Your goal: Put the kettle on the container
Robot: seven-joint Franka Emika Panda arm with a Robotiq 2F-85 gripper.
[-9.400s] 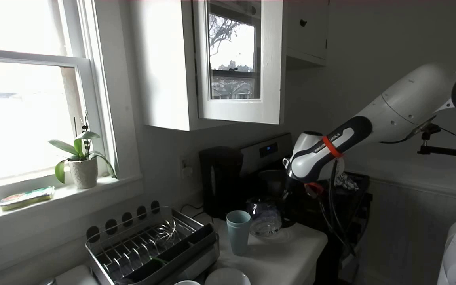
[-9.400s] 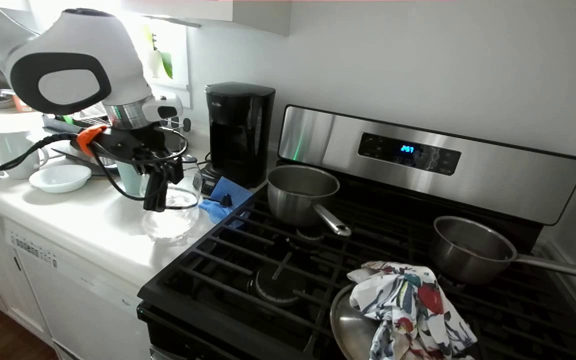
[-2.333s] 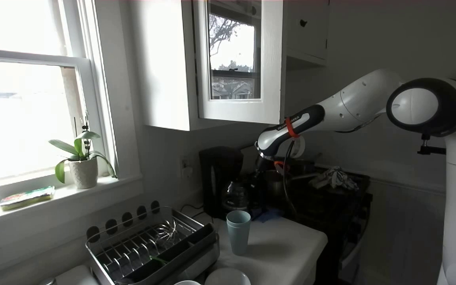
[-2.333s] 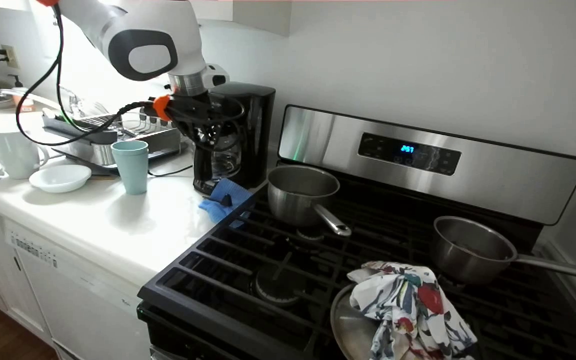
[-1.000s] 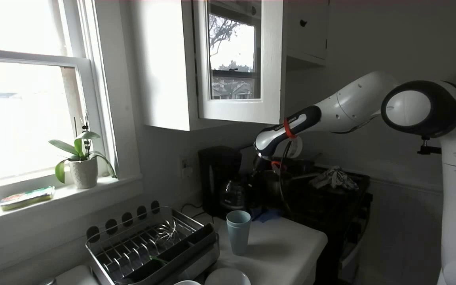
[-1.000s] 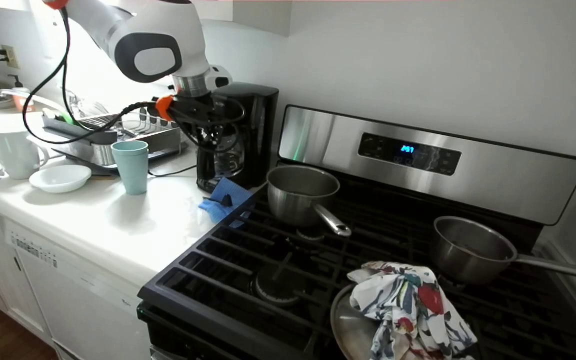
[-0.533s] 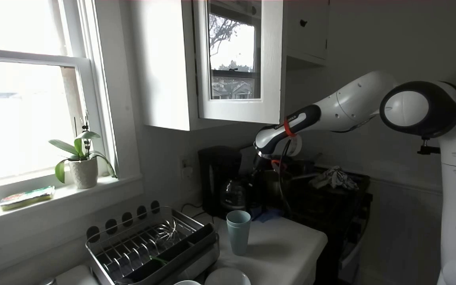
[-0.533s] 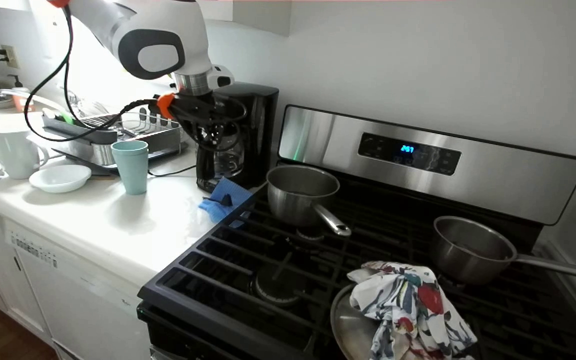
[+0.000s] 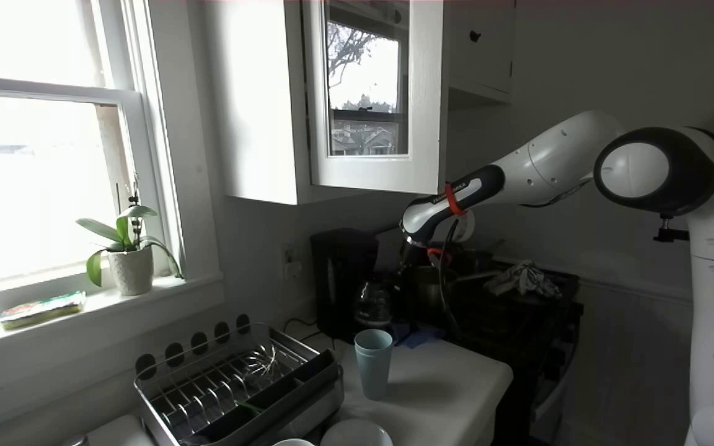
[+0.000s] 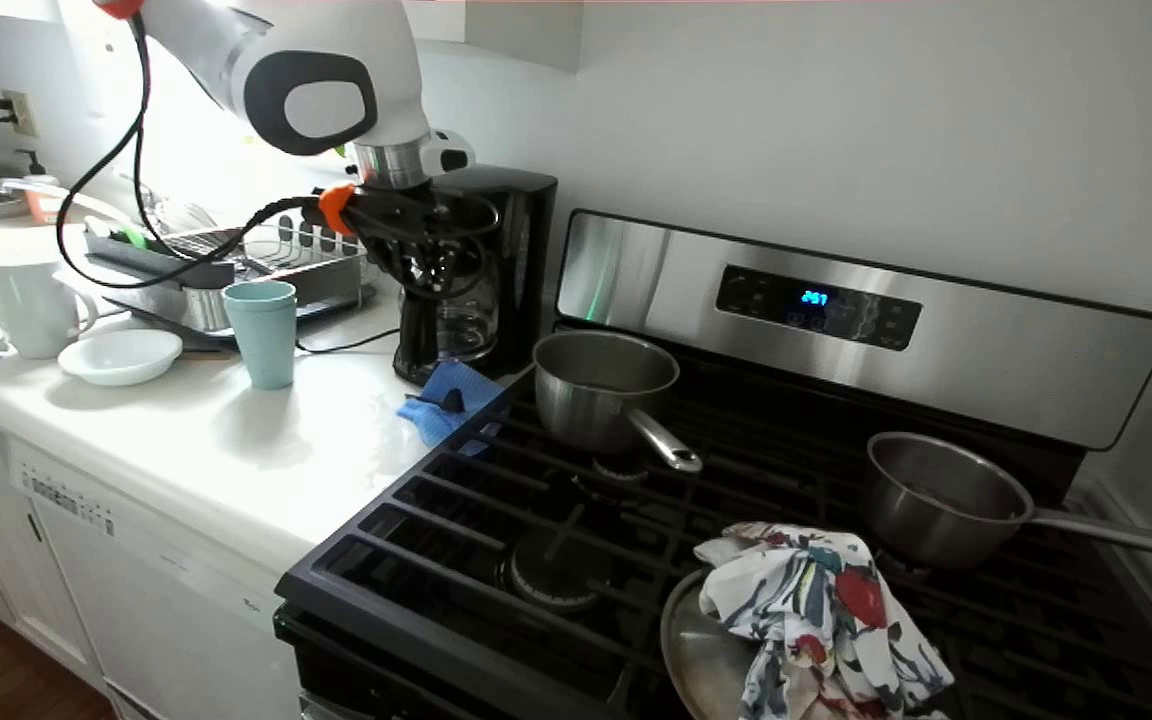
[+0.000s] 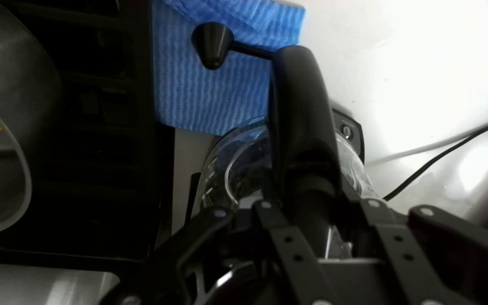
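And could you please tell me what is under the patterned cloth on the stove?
Part of a round metal lid or pan pokes out from under the patterned cloth; the rest is covered.

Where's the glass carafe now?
In an exterior view, the glass carafe is left of center, by the coffee maker and blue cloth. In the wrist view, the tool grips its handle.
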